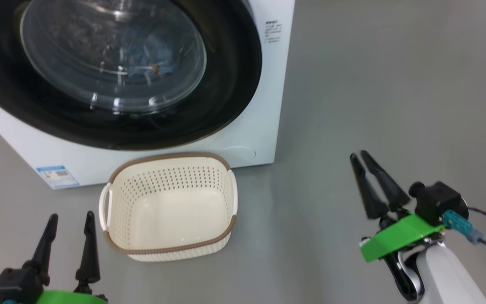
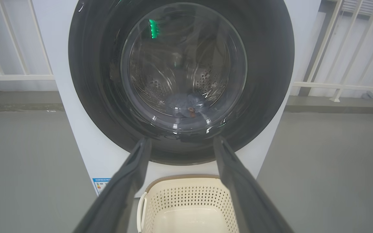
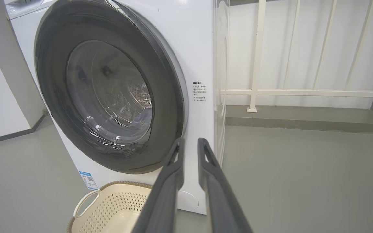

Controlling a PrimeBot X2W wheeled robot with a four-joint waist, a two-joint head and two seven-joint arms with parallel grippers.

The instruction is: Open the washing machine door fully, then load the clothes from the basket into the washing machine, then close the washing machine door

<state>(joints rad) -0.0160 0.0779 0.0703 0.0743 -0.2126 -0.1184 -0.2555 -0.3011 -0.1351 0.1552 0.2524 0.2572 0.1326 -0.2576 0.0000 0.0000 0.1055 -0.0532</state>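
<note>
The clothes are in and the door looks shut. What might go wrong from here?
The washing machine door looks shut, but the pictures cannot show whether it has latched, so it might swing open. The empty basket stands on the floor right below the door and close to the open left end effector, so a careless arm move could knock it.

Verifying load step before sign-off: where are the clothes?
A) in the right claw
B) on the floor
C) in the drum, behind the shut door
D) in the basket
C: the clothes show as blue fabric through the glass of the closed washing machine door, and the basket is empty.
</note>
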